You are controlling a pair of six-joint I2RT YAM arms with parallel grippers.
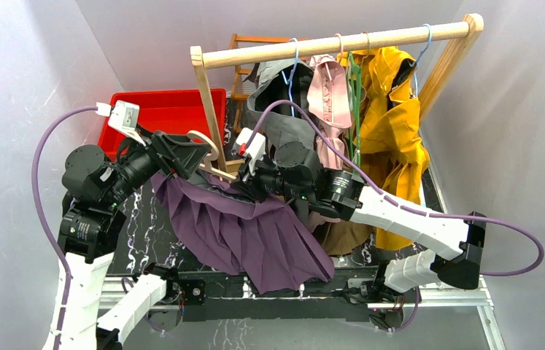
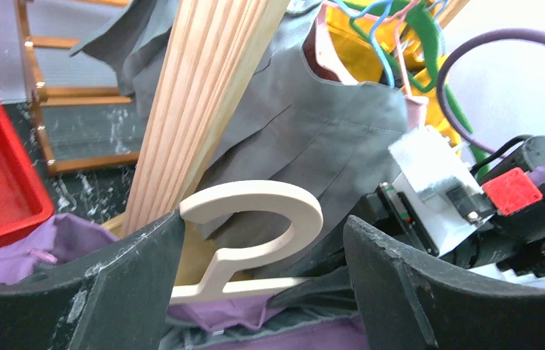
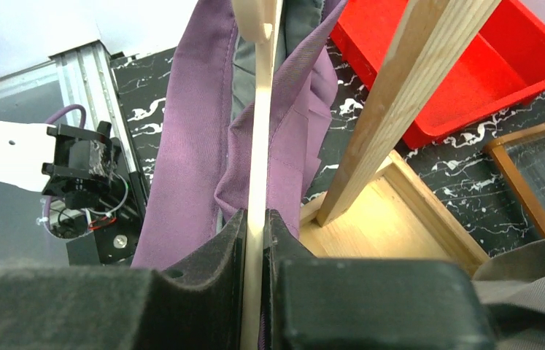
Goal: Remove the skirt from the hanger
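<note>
A purple pleated skirt (image 1: 254,233) hangs on a pale wooden hanger (image 1: 207,142) between the two arms, its hem drooping toward the near edge. My right gripper (image 1: 244,182) is shut on the hanger's flat bar (image 3: 258,146), with purple skirt fabric (image 3: 196,146) folded down both sides of the bar. In the left wrist view, the hanger's hook (image 2: 254,219) sits between the wide-apart fingers of my open left gripper (image 2: 262,284). The left finger (image 2: 109,292) touches the hook's tip. The other finger (image 2: 415,292) stands clear of it.
A wooden clothes rack (image 1: 342,40) holds grey (image 1: 284,95), pink (image 1: 331,91) and yellow (image 1: 393,117) garments close behind the grippers. Its slanted post (image 1: 207,102) stands right next to the hook. A red bin (image 1: 174,109) sits at the back left.
</note>
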